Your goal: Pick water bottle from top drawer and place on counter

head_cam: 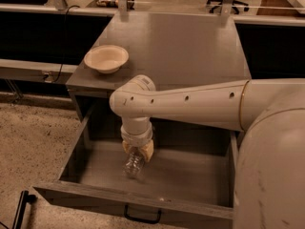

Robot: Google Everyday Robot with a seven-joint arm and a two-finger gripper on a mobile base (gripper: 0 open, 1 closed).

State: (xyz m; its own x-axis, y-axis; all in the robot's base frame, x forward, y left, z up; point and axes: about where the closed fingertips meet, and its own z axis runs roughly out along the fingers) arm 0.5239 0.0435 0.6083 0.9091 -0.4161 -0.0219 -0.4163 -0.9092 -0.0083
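The top drawer [190, 178] stands pulled open below the counter [186, 46]. The water bottle [133, 167], clear and crinkled, lies on the drawer floor left of centre, its lower end pointing toward the front panel. My gripper [137, 152] reaches straight down into the drawer from the white arm. Its tan fingers [148, 151] are closing around the bottle's upper end, which they hide. The bottle still rests low in the drawer.
A cream bowl [106, 58] sits on the counter's left front corner. The drawer's black pull handle [142, 217] is at the bottom edge. My arm's white body [271, 166] fills the right side. Dark panels and pale ledges flank the counter.
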